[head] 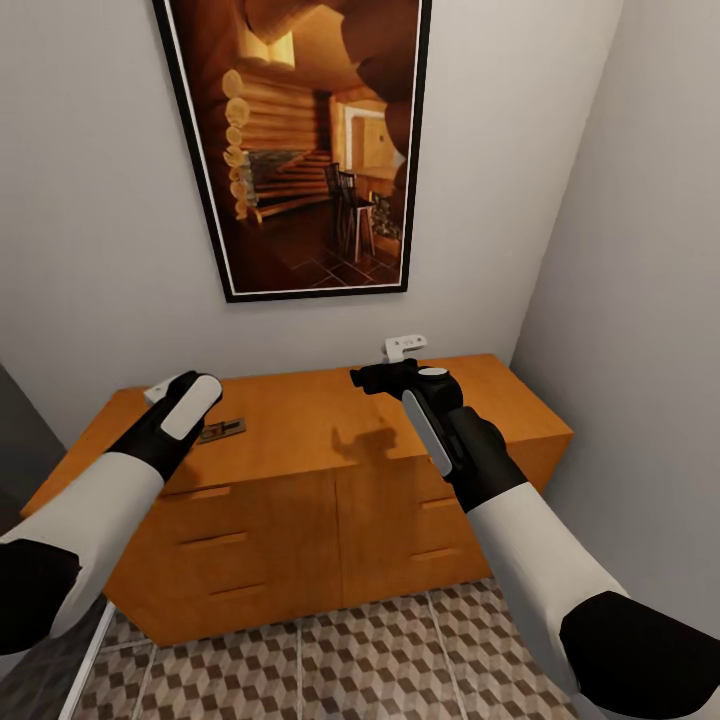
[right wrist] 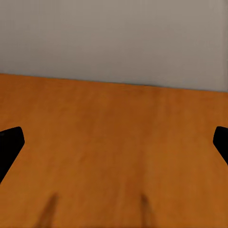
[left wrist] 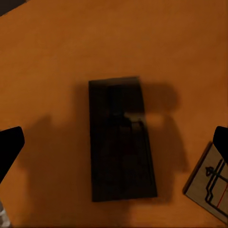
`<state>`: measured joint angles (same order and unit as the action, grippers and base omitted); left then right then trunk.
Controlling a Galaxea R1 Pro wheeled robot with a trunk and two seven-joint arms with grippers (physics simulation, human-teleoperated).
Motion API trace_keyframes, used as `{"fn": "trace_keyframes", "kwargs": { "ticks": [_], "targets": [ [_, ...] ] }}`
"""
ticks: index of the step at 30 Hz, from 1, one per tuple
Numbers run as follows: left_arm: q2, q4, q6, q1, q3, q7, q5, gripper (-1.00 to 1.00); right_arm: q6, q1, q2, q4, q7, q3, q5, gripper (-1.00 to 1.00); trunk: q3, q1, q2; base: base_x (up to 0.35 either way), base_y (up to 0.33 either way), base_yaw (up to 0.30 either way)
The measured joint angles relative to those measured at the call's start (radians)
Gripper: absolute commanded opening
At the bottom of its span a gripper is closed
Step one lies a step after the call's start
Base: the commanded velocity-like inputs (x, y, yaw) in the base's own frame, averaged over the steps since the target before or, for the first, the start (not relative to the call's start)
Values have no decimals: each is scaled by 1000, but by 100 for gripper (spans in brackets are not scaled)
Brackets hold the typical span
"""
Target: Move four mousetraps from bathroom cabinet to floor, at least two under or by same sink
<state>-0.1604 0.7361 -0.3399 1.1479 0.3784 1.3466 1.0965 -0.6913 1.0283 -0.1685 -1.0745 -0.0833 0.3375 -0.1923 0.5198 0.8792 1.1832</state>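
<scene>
Mousetraps are seen on top of the orange-brown cabinet [head: 330, 440], drawers shut. One dark mousetrap [left wrist: 122, 140] lies flat between the spread fingers of the left gripper [left wrist: 114, 142], untouched; a paler second mousetrap [left wrist: 211, 185] sits just beside it. The right gripper [right wrist: 114, 142] is held open over bare cabinet top. Patterned bathroom floor [head: 380, 660] is shown below.

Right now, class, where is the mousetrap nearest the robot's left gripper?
The mousetrap lies flat on the cabinet top, toward its left side, directly beneath the left gripper.
</scene>
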Motion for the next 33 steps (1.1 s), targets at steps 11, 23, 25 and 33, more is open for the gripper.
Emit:
{"fn": "trace_keyframes", "kwargs": {
  "ticks": [11,23,25,33],
  "targets": [
    [10,-31,1,0,0,-3,1,100,0,0,1,0,0,0,0,100,0,0,0,0,0,0],
    [5,-54,2,0,-2,-50,2,100,0,0,1,0,0,0,0,100,0,0,0,0,0,0],
    [4,-55,2,0,-3,-54,2,100,0,0,1,0,0,0,0,100,0,0,0,0,0,0],
    [3,-56,2,0,-3,-62,3,100,0,0,1,0,0,0,0,100,0,0,0,0,0,0]
  ]
}}
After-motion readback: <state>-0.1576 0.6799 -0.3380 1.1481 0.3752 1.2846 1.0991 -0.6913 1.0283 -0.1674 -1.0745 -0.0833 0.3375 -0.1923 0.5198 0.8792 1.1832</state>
